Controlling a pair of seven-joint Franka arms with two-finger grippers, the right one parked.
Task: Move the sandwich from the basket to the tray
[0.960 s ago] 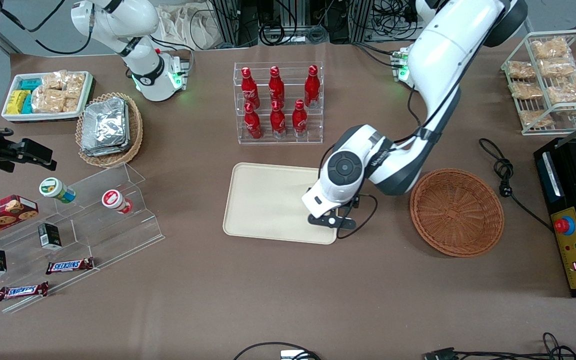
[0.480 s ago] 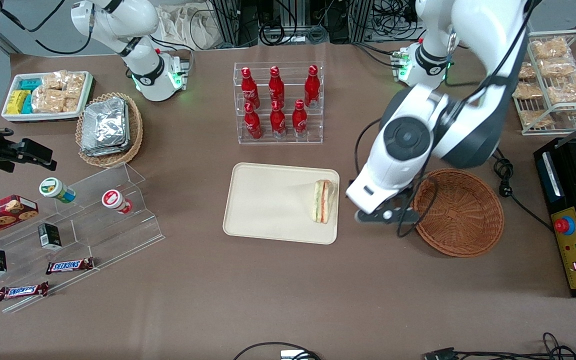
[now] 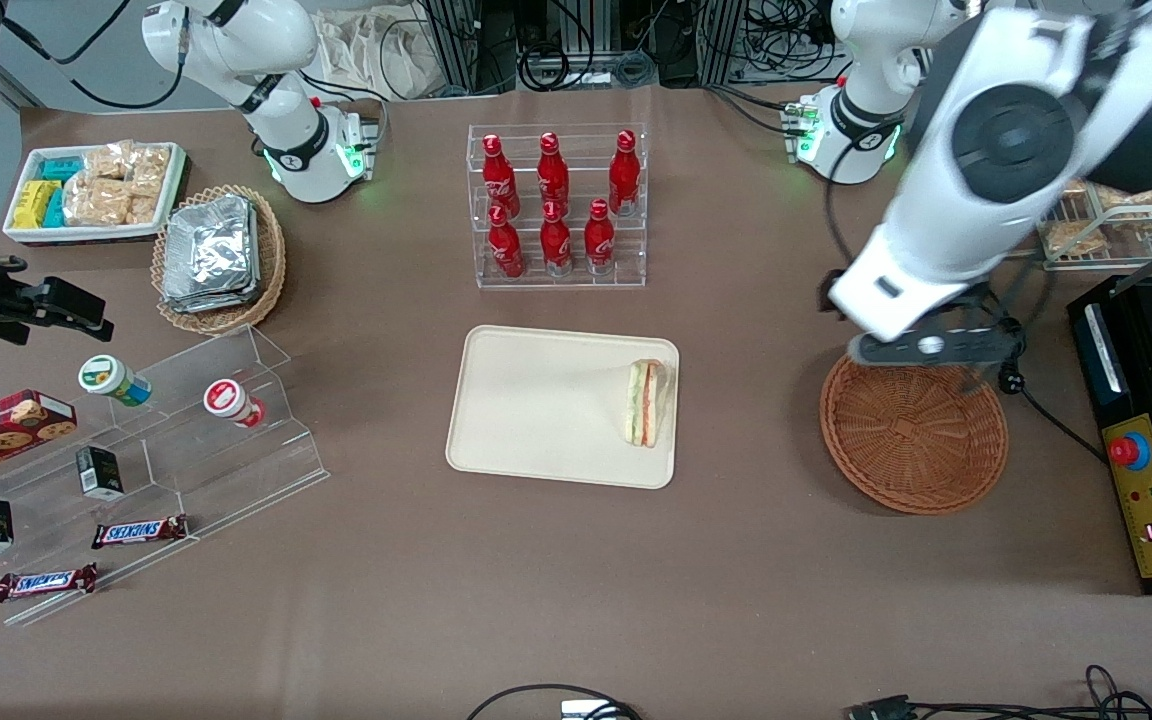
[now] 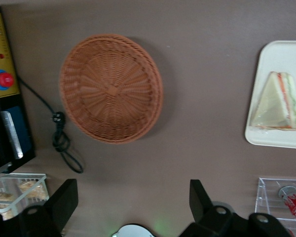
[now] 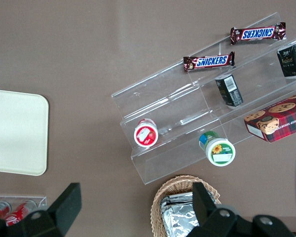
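one sandwich (image 3: 645, 403) lies on the one tray (image 3: 536, 400), at its edge toward the one basket (image 3: 913, 440). the gripper (image 4: 130, 202) hangs above the basket's rim, fingers spread wide, holding nothing.

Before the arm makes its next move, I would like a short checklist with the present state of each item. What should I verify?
1. Sandwich lies on the tray: ok, it rests near the tray's edge toward the working arm's end.
2. Sandwich fully inside the rim: ok, as far as the front view shows.
3. Basket holds nothing more: ok, only bare wicker is visible.
4. Hand released: ok, the fingers are spread apart with nothing between them.
5. Hand clear of the tray: ok, it is raised above the basket's edge that lies farther from the front camera.
6. Cable near the basket is free of the arm: ok, it lies on the table, well below the hand.
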